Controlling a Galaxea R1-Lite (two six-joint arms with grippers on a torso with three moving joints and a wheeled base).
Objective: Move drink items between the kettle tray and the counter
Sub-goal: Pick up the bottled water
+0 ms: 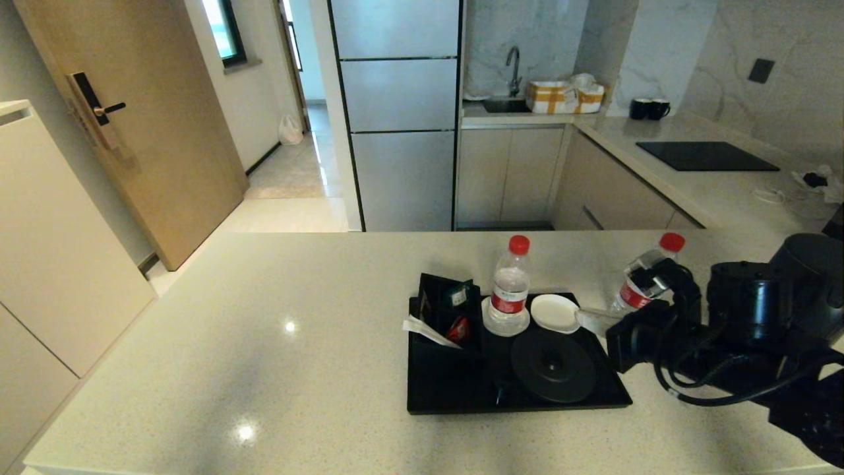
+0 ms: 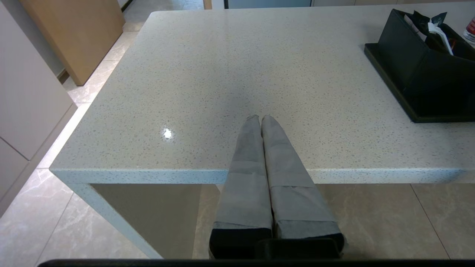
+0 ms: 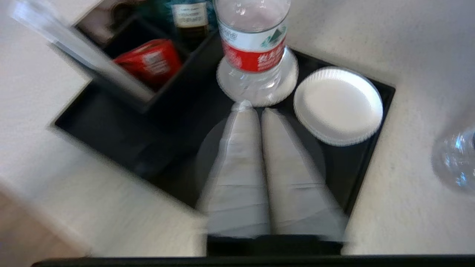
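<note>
Right arm over the tray's edge — second bottle half hidden

One water bottle stands on a coaster on the tray; the other sits on the desk behind the right gripper, fingers nearly together, empty. Left gripper — fingers together — hangs at the desk's near edge.

A wide, light beige, speckled glossy stone desk carries a flat black rectangular tray with a low rim. On the tray sit a round black kettle base, a black sachet box, and two white round coasters: one bare, the other under an upright clear red-capped water bottle. A second red-capped bottle stands on the desk just right of the tray, partly hidden by the black right arm. Two black mugs stand on the far worktop.
</note>
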